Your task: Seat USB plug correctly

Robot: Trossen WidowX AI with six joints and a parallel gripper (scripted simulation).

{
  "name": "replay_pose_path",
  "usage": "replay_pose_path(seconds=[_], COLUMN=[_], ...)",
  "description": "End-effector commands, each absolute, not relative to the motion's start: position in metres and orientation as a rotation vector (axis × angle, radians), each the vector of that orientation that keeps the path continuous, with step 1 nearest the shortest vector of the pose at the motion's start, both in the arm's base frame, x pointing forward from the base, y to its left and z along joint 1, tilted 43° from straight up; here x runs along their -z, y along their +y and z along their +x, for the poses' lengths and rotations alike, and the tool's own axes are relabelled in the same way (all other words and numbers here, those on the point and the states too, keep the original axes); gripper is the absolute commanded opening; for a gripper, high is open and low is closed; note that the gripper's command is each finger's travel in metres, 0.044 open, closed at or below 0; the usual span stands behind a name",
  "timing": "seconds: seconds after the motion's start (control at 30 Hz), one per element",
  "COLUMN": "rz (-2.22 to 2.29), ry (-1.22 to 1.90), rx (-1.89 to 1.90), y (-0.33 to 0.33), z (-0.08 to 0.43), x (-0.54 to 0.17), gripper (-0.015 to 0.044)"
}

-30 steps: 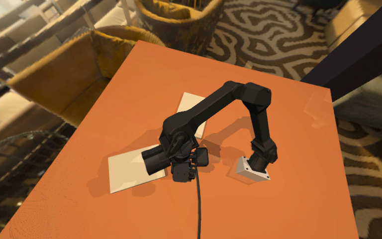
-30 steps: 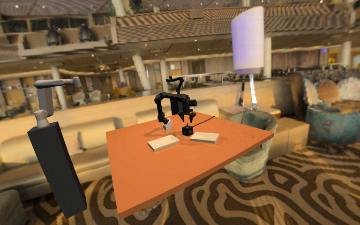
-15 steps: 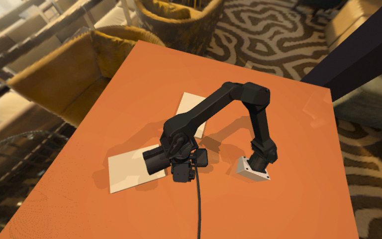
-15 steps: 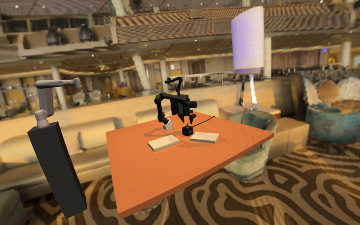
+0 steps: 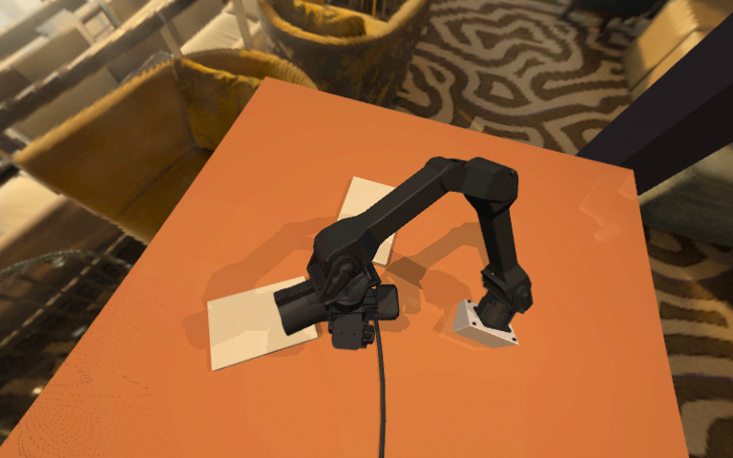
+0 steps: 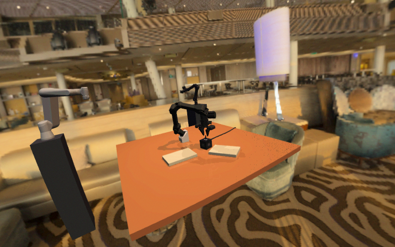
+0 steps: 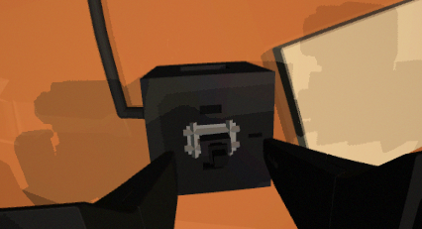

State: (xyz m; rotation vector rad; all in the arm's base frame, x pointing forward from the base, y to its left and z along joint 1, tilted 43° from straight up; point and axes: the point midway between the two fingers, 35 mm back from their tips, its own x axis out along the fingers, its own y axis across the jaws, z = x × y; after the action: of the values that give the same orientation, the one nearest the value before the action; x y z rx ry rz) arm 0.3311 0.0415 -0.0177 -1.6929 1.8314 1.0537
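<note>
The jaws are seen half closed, with a gap left between them and nothing held; in the wrist view the gripper is poised above the power cube, one dark finger at each side of the USB plug. The plug is found in the socket on the cube's top face, its grey metal collar visible around a dark body, and it is judged to be seated. Whether the fingertips have reached the plug's height cannot be told from these views. If the closing is finished too high or off centre, the plug may be pinched at a corner and slipped, or wedged harder into the socket. If the plug is pulled while jammed, the light cube may be lifted with it and dragged by its cable across the table. A pale slab lies just beside the cube on one side, and a second slab lies near on the other; either could be nudged towards the table's edge if the cube is swung or the fingers are lowered askew.
</note>
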Motion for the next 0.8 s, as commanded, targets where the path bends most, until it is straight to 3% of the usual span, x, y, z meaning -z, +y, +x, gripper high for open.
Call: replay_pose_path(seconds=[0.0,0.13,0.77], rz=[-1.692,-1.692,-1.692], ry=[1.831,1.831,1.832], rx=[-1.054,-1.054,-1.054], y=[0.0416,0.0416,0.0417], z=[0.3311,0.3311,0.3311], x=[0.0177,0.0177,0.0175], gripper=[0.0099,0.0000,0.0000])
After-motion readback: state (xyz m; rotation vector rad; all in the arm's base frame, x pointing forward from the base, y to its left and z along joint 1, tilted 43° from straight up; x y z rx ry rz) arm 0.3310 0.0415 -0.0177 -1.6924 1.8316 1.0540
